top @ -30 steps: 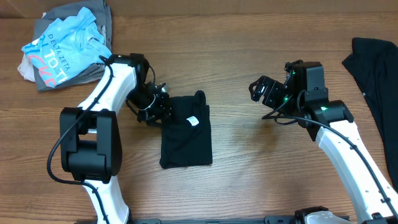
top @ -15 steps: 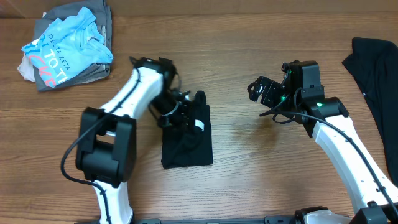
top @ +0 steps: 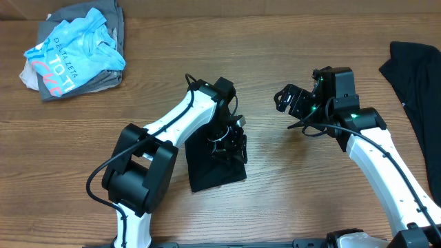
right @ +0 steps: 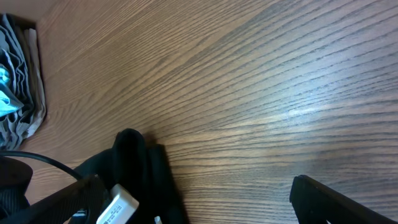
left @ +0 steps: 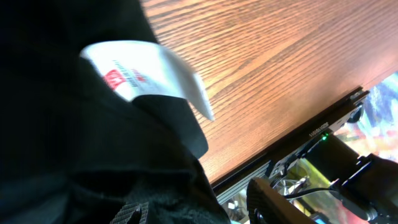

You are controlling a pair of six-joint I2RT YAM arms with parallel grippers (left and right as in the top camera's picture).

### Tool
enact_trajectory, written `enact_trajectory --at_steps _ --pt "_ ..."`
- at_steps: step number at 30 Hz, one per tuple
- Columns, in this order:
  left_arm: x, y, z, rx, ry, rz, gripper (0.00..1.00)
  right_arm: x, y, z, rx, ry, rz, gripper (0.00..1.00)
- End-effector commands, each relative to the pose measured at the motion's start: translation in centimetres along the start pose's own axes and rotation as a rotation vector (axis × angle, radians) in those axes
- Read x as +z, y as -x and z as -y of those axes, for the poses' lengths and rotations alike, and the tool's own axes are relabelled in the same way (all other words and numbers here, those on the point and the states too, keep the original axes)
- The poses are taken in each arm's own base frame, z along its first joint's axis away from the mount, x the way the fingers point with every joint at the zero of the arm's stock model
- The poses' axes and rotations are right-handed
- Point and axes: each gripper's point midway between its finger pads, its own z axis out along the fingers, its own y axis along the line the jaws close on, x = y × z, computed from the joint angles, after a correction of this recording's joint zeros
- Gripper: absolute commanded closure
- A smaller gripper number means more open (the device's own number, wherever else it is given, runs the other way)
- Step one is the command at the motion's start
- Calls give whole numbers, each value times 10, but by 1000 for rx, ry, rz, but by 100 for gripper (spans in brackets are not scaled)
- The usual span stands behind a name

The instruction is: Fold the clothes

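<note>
The folded black T-shirt (top: 210,172) lies slightly skewed in the middle of the wooden table (top: 310,193), its white tag (left: 146,71) showing. The left gripper (top: 229,141) is down on the shirt's upper right part; fabric hides its fingers, so its grip cannot be told. The right gripper (top: 284,100) hovers well to the right, jaws wide apart and empty

This looks like a robotics lab or test station, not a home. A bare wood-grain bench (top: 275,200) carries two white-and-black robot arms, the left arm (top: 180,124) and the right arm (top: 377,165), each with black cables looped along it. In the left wrist view, a black metal rail (left: 292,144) with a small green light (left: 324,138) runs along the bench edge. On the bench lie a heap of crumpled blue and grey garments (top: 72,48) and a loose black garment (top: 417,76).
</note>
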Motion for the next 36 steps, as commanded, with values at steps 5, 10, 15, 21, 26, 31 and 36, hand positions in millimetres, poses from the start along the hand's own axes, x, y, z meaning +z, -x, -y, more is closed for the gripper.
enact_trajectory --at_steps 5,10,15,21,26,31,36 --pt "-64 21 5 17 -24 131 50 -1 2 -1 0 6 5 0" --pt "-109 25 20 85 -41 223 46 -1 3 -2 -1 8 8 0" --pt "-131 32 13 48 9 294 42 -1 3 -2 -1 8 8 0" --pt "-131 47 -23 -66 123 357 43 -1 3 -2 0 8 8 0" --pt "-118 60 -28 -105 105 390 50 -1 2 -2 0 9 7 0" --pt "-104 69 -34 -154 87 411 56 -1 3 -2 0 8 8 0" --pt "-86 80 -28 -170 73 425 66 -1 3 -2 0 9 8 0"
